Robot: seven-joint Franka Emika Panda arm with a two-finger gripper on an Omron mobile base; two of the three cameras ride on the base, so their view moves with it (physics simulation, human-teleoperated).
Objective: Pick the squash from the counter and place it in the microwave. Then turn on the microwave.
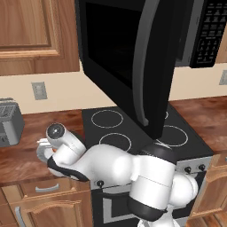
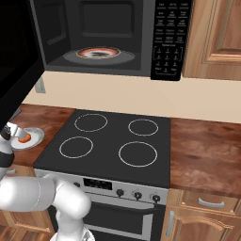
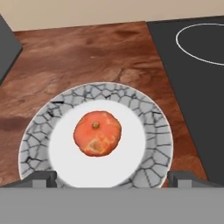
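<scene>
Wide-open pincer is hovering at frame bottom over squash, sitting centre-frame on plate; nothing grasped, microwave standing open, loading and starting remaining

Arm: glossy white rounded shells, bulbous at the joints, lower centre and lower right of the left base view. Black bands ring the joints; a wide one sits at lower right, a thin black seam at lower left. One round grey end cap with a small light centre, at left. Fingertips: small, dark grey, blocky, at the bottom corners of the hand view.
</scene>
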